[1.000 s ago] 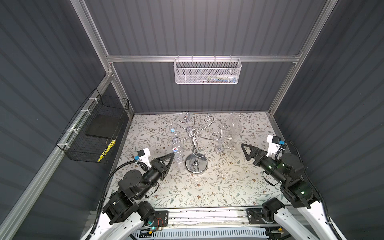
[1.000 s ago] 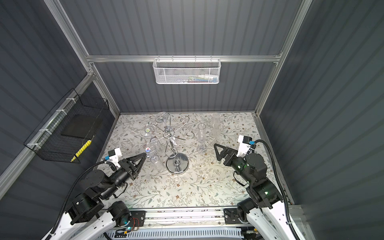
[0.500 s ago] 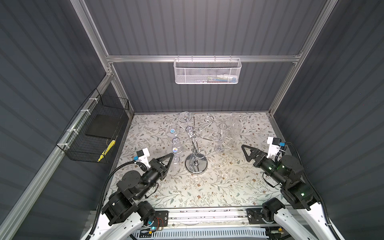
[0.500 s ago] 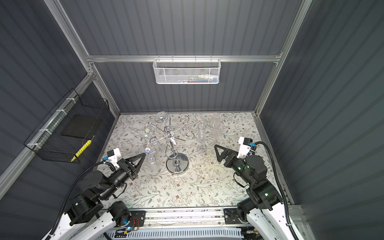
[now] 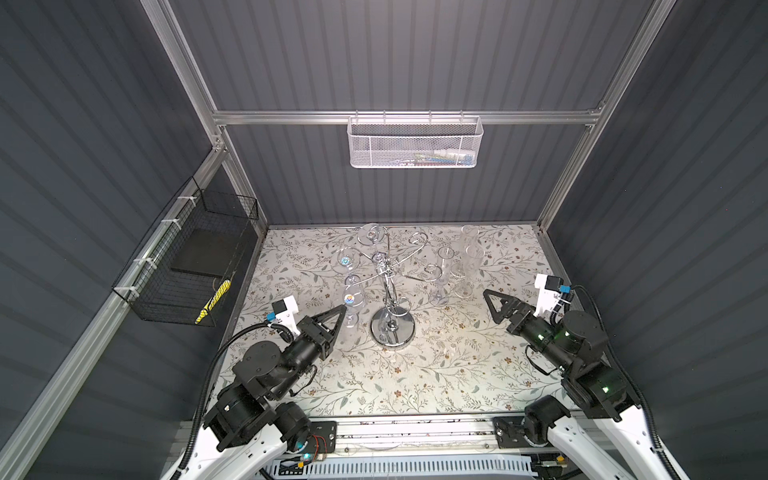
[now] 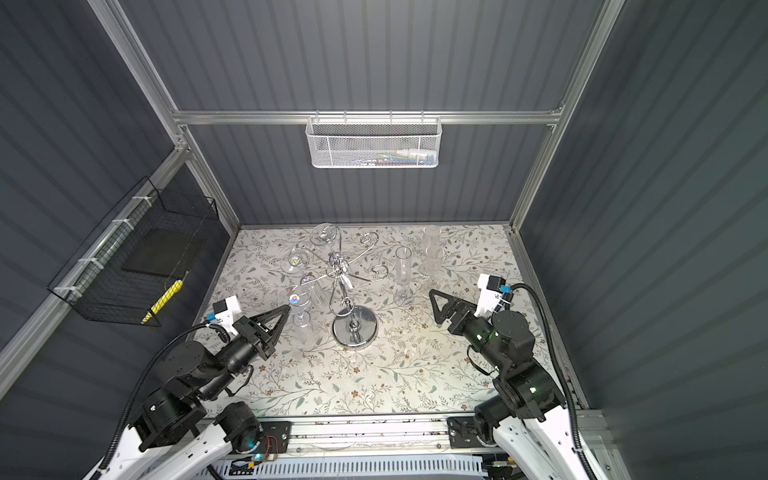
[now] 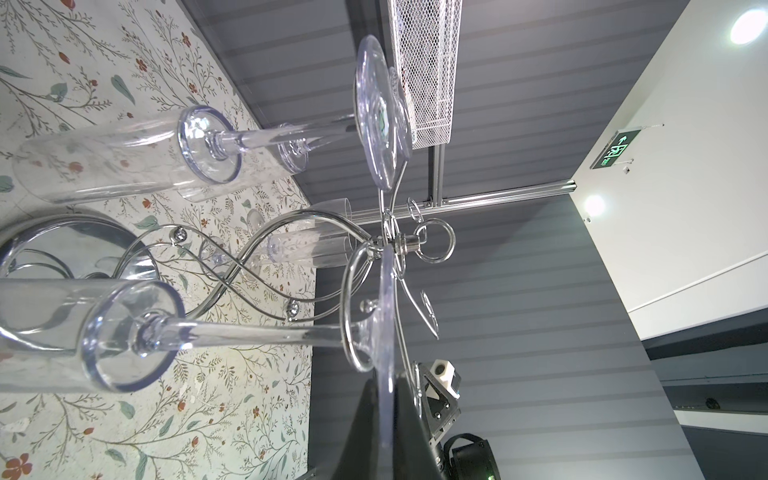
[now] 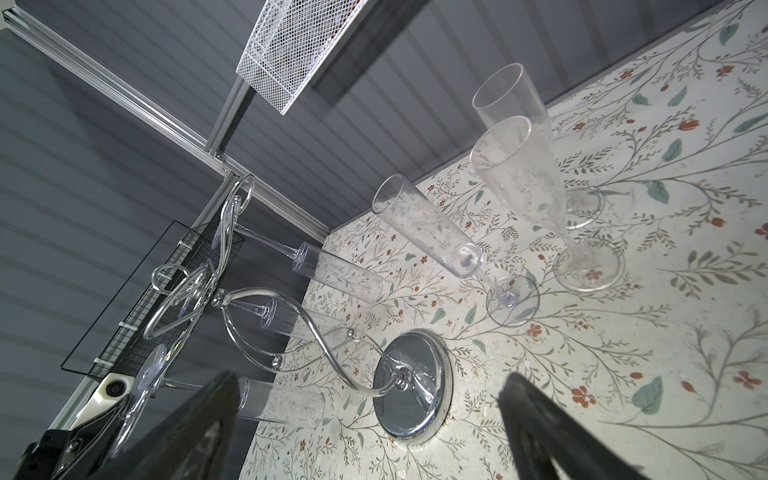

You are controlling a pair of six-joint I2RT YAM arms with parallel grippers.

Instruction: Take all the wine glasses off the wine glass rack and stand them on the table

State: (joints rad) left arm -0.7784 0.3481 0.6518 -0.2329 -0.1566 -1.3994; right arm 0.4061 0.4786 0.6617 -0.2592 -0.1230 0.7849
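L arm reaches in high from the near-left corner, forearm stretched toward the wine glass rack (image 5: 392, 328), wrist rolled on its side. L gripper (image 5: 342, 308) is clamped on the flat foot of the wine glass (image 5: 351, 322). The L wrist view shows the foot's rim edge-on, pinched btw the dark fingers (image 7: 365, 419). The glass hangs bowl-down on the rack's near-left arm, stem threaded thru the curled hook (image 7: 341, 303), so it's not off yet. The rack stands approx mid-table on the floral table (image 5: 415, 374), w/ two more hung glasses (image 5: 346, 262) on its far-left side.

R arm sits at near-right, elbow bent, wrist also rolled. R gripper (image 5: 490, 305) points left toward the rack but is well apart from it. It's released, fingers (image 8: 536, 424) spread wide. Three flutes (image 5: 442, 274) stand upright on the table right of the rack, near the R gripper on its far side.
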